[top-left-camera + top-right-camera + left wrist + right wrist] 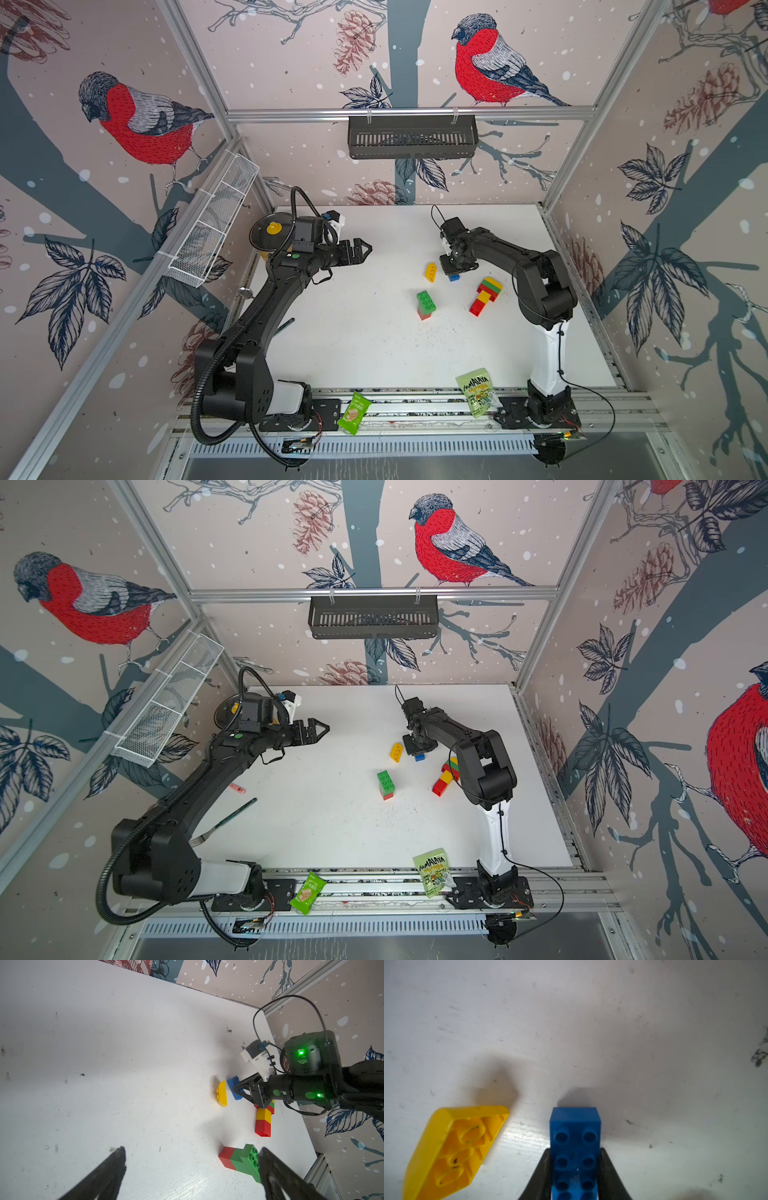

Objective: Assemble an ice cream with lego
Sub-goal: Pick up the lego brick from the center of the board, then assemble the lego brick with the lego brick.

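I am seeing my right gripper [575, 1150] clamping the blue lego brick [575, 1122] by its long sides, at 2 o'clock from the centre of the white table [353, 332]. The yellow half-round brick [431, 272] is lying just beside it, at its 9 o'clock. My left gripper [363, 250] is hovering wide open, holding nothing.

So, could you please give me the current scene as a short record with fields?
Right gripper: shut on the blue brick, on its long sides
Left gripper: open, empty, off to the side
Yellow half-round brick: beside the blue brick, not touching
Built pieces: green-and-red stack; red-yellow-green stack, apart on the table
Extras: small green packet, large green packet, at the front rail
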Controlling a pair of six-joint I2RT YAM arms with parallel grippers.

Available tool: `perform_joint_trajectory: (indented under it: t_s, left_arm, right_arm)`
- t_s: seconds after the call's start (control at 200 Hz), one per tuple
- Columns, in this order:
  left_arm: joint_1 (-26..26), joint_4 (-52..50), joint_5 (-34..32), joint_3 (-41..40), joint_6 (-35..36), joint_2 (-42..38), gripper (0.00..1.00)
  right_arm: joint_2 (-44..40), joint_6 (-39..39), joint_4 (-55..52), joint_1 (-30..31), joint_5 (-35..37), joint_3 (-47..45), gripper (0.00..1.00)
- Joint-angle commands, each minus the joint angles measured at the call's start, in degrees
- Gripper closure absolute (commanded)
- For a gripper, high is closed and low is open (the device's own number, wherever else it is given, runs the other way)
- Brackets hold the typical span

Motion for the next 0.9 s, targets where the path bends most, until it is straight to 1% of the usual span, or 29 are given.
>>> perform_joint_trajectory:
  t_s: [0.0, 0.08, 0.16, 0.315, 0.38, 0.46, 0.56, 0.705, 0.896]
  left_arm:
    - [0.12, 2.53, -0.59, -1.10, -0.76, -0.95, 0.01]
    - [0.12, 4.26, -0.49, -2.86, -1.46, -1.85, 0.02]
    - [0.12, 5.10, -1.69, -4.38, -2.21, -2.83, 0.02]
    - [1.05, 2.69, -8.08, -5.68, -3.90, -3.66, 0.02]
    - [2.40, 1.75, -8.13, -6.29, -3.96, -3.87, 0.01]
    - [4.07, 1.82, -6.37, -8.06, -3.94, -4.59, 0.01]
    - [4.86, 2.40, -4.43, -8.75, -4.17, -5.06, 0.01]
    - [4.91, 2.59, -2.26, -8.84, -3.92, -5.06, 0.01]
    - [4.86, 2.58, -2.24, -9.00, -3.99, -5.35, 0.01]
  right_arm:
    - [-4.50, -1.74, -1.77, 1.83, 1.37, 1.88, 0.78]
    - [-8.91, -2.33, -3.51, 4.53, 1.49, 1.74, 0.77]
    - [-12.06, -1.63, -6.41, 7.33, -0.69, 1.66, 0.76]
    - [-13.45, 2.03, -14.26, 14.03, -0.15, 2.19, 0.76]
    - [-14.20, 3.98, -15.43, 16.28, -0.29, 1.50, 0.76]
    - [-15.13, 5.85, -15.80, 18.41, -1.19, 0.45, 0.76]
    - [-15.52, 7.75, -16.53, 19.96, -0.85, 0.52, 0.76]
    - [-14.68, 10.70, -18.64, 19.98, -0.70, 2.68, 0.76]
    - [-14.04, 14.03, -20.29, 20.37, -2.50, 3.63, 0.77]
